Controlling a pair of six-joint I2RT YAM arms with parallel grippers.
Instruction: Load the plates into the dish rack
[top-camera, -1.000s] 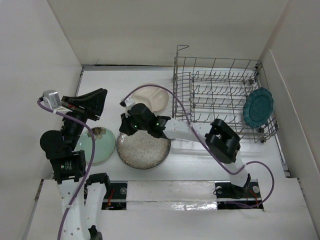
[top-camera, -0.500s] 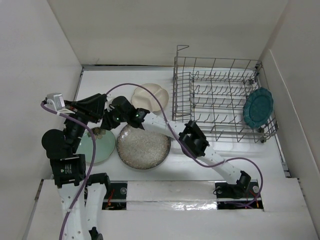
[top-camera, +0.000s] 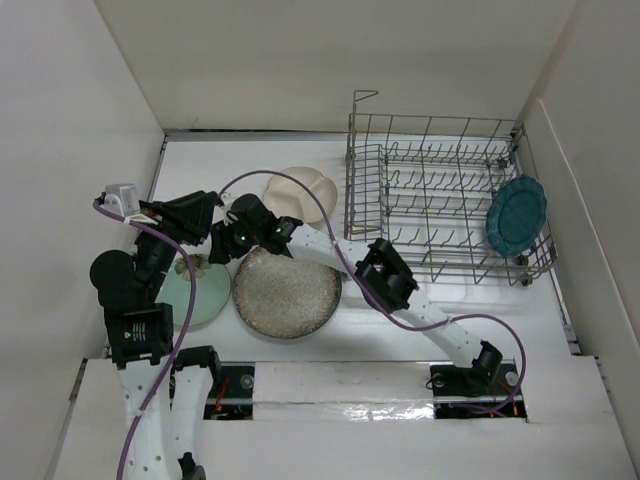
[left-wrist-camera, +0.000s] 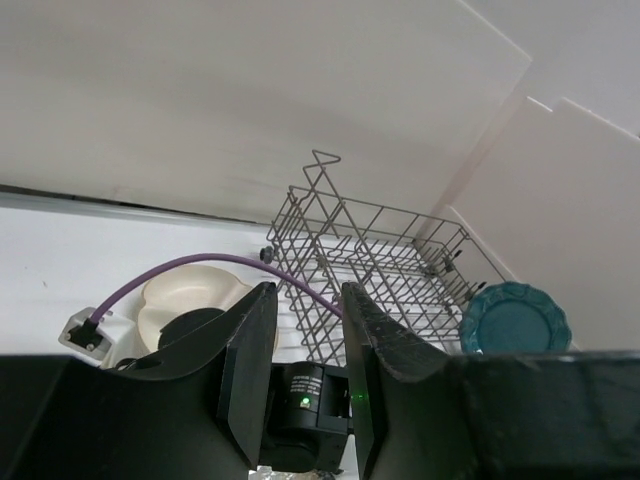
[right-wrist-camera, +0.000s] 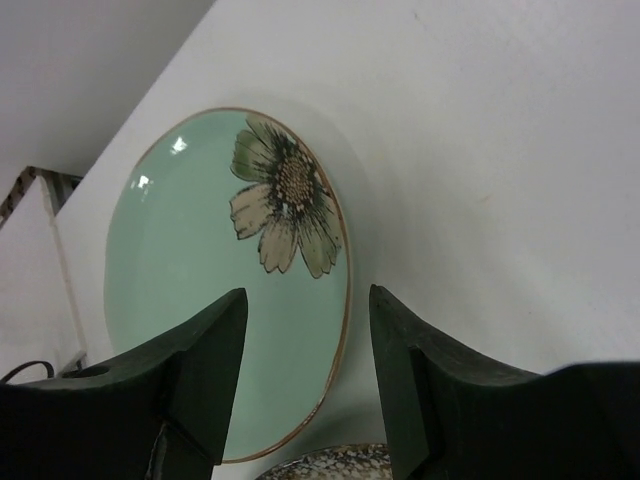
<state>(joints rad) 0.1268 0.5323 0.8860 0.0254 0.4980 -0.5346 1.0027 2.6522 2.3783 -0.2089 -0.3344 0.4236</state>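
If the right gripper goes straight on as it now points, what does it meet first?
Probably the right gripper meets the pale mint green flowered plate; its rim lies between the open fingers, though depth is unclear.

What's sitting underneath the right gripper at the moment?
The mint green flower plate lies flat on the table below the open right gripper. One finger covers part of its near rim.

One teal plate at the far right, one mint green plate at the near left, one speckled plate just right of it, and one cream plate farther back: four in all. One dish rack stands on the right. Two robot arms: the left arm and the right arm.
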